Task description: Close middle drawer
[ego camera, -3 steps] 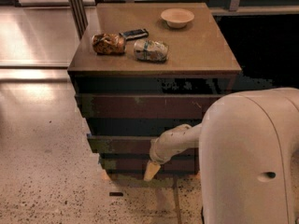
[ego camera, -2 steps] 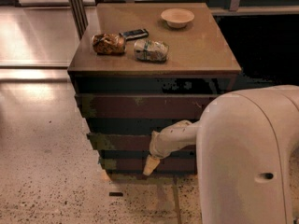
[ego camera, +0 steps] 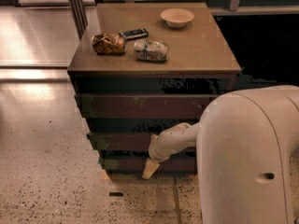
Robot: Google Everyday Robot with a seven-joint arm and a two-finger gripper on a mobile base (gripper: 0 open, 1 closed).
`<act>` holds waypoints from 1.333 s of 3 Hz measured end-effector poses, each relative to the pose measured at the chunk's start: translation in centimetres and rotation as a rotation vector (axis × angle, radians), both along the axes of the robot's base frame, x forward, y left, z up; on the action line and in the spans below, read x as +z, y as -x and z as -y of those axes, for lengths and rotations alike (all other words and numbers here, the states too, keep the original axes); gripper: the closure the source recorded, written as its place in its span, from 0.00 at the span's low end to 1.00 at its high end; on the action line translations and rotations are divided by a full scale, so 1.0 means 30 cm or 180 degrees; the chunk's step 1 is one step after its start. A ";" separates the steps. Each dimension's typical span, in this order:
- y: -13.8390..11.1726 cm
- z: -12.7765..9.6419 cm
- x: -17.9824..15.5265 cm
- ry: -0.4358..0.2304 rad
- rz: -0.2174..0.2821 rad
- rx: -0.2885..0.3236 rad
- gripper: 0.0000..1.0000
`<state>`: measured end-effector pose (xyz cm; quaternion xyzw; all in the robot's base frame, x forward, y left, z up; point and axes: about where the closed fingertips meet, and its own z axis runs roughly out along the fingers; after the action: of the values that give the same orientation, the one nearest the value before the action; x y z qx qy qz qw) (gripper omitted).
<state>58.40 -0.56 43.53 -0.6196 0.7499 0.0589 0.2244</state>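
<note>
Low before the brown wooden cabinet (ego camera: 196, 50), the cream two-finger gripper (ego camera: 150, 168), jaws wide open, is barely shifting; the wide dark-brown wooden middle drawer (ego camera: 119, 141) is not sliding inward yet.

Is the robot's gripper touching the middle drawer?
Cannot tell. In the camera view the gripper points down, low in front of the middle drawer, overlapping its front; neither contact nor a gap shows plainly.
</note>
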 end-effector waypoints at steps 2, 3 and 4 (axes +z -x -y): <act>0.067 -0.057 -0.113 -0.0028 -0.0250 0.0097 0.00; -0.003 -0.057 -0.131 0.0030 -0.0153 0.0069 0.00; -0.110 0.001 -0.078 0.0090 0.0064 -0.0080 0.00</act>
<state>61.71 -0.58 41.17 -0.6138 0.7560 0.0393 0.2239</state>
